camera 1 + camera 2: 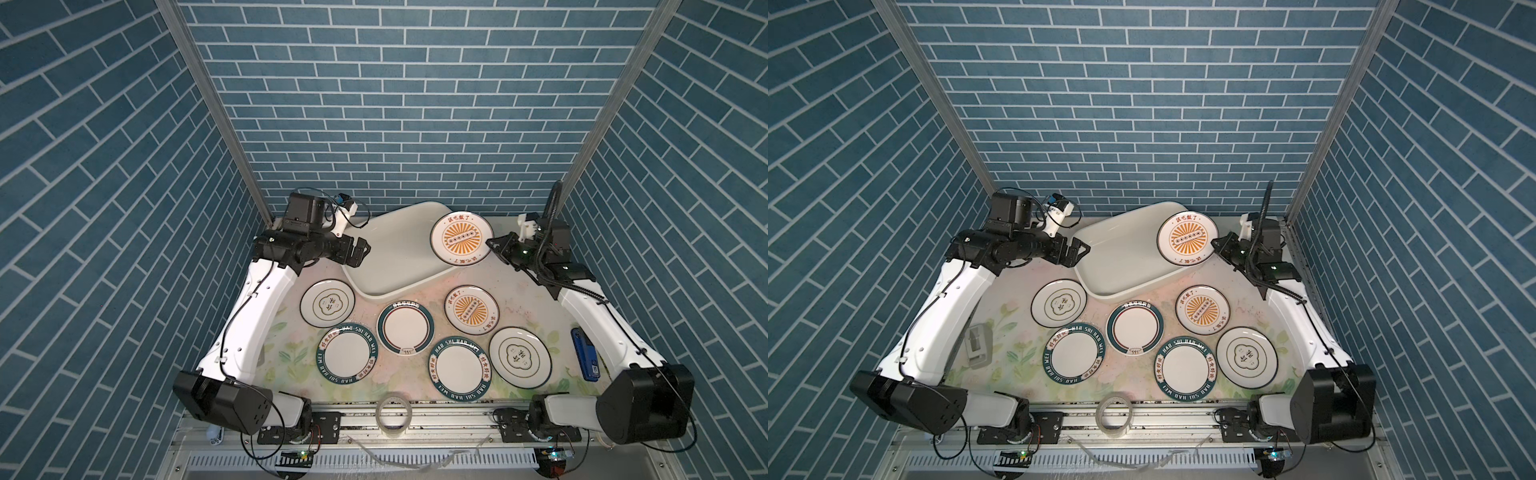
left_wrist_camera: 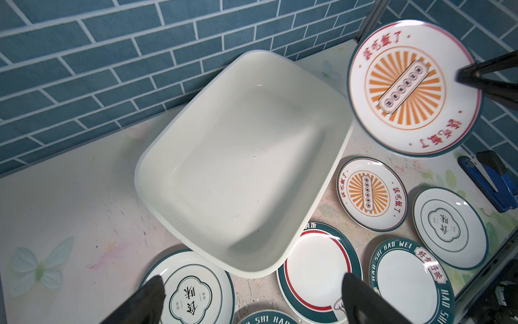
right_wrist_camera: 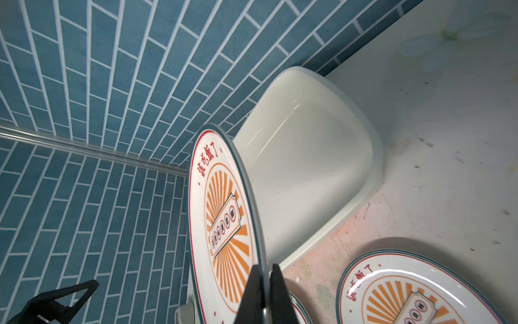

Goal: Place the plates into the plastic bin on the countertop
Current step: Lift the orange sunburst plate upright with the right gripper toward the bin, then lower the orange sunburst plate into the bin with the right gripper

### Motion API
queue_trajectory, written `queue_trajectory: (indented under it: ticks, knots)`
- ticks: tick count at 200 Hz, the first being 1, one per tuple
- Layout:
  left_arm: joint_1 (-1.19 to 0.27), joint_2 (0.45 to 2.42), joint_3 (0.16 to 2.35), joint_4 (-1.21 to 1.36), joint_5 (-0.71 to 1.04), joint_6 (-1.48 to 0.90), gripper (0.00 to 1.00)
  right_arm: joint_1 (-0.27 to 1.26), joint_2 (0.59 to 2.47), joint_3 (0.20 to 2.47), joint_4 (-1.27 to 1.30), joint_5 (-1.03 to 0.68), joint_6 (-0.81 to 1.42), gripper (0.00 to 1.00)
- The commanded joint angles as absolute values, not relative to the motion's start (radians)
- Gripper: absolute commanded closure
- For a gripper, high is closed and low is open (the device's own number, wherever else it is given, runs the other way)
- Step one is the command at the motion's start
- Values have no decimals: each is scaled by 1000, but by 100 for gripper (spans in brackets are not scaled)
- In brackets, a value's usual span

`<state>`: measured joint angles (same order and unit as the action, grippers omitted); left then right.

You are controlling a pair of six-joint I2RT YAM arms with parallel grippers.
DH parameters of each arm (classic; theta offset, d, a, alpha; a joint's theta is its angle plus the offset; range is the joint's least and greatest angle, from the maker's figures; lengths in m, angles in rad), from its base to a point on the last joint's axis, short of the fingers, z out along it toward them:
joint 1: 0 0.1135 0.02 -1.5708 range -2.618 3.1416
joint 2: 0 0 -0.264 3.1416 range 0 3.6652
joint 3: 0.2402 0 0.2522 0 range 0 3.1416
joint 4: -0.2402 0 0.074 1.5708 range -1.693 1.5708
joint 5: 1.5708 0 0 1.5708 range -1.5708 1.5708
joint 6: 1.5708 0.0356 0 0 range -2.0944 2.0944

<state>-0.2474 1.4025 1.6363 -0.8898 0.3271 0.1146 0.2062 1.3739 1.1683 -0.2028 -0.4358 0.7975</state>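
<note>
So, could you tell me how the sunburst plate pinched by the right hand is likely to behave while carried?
The held sunburst plate looks rigid and glossy, so probably slippery in the right hand. Held only at one rim edge, it may pivot or droop. It seems breakable, so a drop above the plastic bin could chip it.

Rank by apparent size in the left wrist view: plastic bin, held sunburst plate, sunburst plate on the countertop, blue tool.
1. plastic bin
2. held sunburst plate, which looks bigger partly because it is nearer the camera
3. countertop sunburst plate
4. blue tool, partly out of frame
</note>
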Motion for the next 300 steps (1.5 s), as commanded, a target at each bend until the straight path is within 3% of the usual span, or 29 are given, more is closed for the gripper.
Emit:
queue_trajectory:
  ticks: [1,98,202,300]
  knots:
    - [-228,1394,1663,-917,311,102,1,281,1481,1287,-185,-409,737,100]
    - [-207,1352,1621,-899,406,96,1,464,2049,1764,-272,-476,659,100]
    - [-206,1384,1600,-870,457,75,0,527,2352,2001,-338,-531,662,100]
    - [-207,1362,1569,-850,489,72,1,554,2499,2146,-345,-543,693,100]
